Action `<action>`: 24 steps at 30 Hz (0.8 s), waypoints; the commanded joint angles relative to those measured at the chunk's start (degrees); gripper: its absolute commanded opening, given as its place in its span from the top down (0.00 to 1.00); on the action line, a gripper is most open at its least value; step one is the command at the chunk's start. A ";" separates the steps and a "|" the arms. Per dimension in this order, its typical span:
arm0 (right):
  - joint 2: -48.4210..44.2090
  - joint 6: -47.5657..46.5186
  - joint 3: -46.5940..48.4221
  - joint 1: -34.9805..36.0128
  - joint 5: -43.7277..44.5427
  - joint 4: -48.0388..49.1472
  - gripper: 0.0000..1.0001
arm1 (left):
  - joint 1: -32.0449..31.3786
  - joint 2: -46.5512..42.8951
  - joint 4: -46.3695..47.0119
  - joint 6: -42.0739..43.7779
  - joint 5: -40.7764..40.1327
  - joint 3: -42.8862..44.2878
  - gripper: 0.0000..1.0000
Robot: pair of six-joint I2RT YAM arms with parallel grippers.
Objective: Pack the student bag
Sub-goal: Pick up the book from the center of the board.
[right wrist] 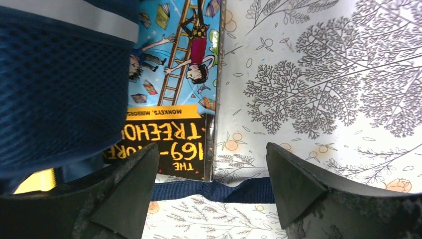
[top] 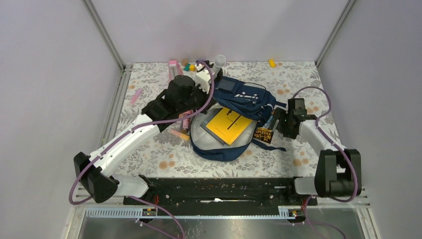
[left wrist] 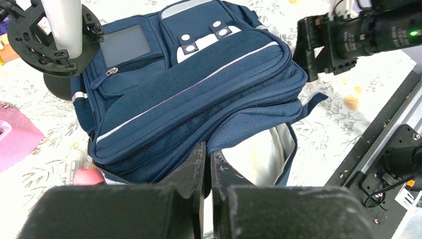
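The student bag [top: 244, 99], navy with white patches, lies mid-table with its main compartment open and a yellow book [top: 229, 125] on the grey lining. In the left wrist view the student bag [left wrist: 199, 94] fills the frame, and my left gripper [left wrist: 209, 152] is shut on the edge of its raised flap. My right gripper [top: 276, 122] stands open at the bag's right side. Its fingers [right wrist: 127, 194] straddle the corner of a Treehouse storybook [right wrist: 174, 74] and a navy strap [right wrist: 234, 190]. The bag's mesh side [right wrist: 54, 89] covers part of that book.
A white bottle [top: 219, 60] stands behind the bag, with small coloured blocks [top: 189, 65] and a pink box [top: 172, 63] beside it. A yellow block [top: 271, 63] lies far back right. Pink pens [top: 135, 96] lie left. The arms' black rail [top: 219, 189] runs along the near edge.
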 commanded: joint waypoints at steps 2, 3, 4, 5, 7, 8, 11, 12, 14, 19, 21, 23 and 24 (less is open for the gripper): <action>7.13 -0.51 4.80 4.65 6.99 -5.52 0.15 | 1.30 -3.41 6.42 -0.97 -0.69 1.30 1.00; 8.24 -0.89 6.09 5.67 7.86 -6.92 0.15 | 1.35 -3.41 6.48 -0.98 -0.72 1.27 1.00; 9.13 -1.12 7.10 6.83 8.84 -7.88 0.15 | 1.42 -3.48 6.42 -1.06 -0.61 1.31 1.00; 9.95 -1.39 8.26 7.66 9.63 -8.91 0.16 | 1.46 -3.50 6.42 -1.07 -0.50 1.31 1.00; 11.87 -1.52 10.23 8.14 10.22 -10.86 0.16 | 1.53 -3.59 6.54 -1.15 -0.43 1.22 1.00; 13.02 -1.91 11.39 8.16 10.75 -12.14 0.15 | 1.53 -3.63 6.52 -1.12 -0.38 1.22 1.00; 18.13 -3.00 14.74 8.15 14.52 -17.55 0.13 | 1.62 -3.76 6.73 -1.25 -0.31 1.17 1.00; 19.73 -2.98 15.43 8.13 15.94 -18.86 0.12 | 1.68 -3.79 6.74 -1.25 -0.25 1.22 1.00; 21.58 -3.24 16.68 7.87 17.54 -20.83 0.12 | 1.79 -3.96 6.68 -1.25 -0.22 1.20 1.00; 16.11 -3.50 14.08 7.87 18.43 -17.84 0.10 | 2.21 -4.44 6.77 -1.25 -0.12 1.12 1.00; 11.97 -4.53 11.88 7.86 15.90 -15.42 0.09 | 2.36 -4.55 6.85 -1.21 -0.10 1.09 1.00; 7.17 -7.65 9.38 8.13 11.47 -12.64 0.08 | 2.50 -4.56 6.95 -1.34 0.16 1.09 1.00; 4.77 -9.36 7.79 8.43 9.59 -10.90 0.08 | 2.60 -4.56 6.94 -1.34 0.27 1.12 1.00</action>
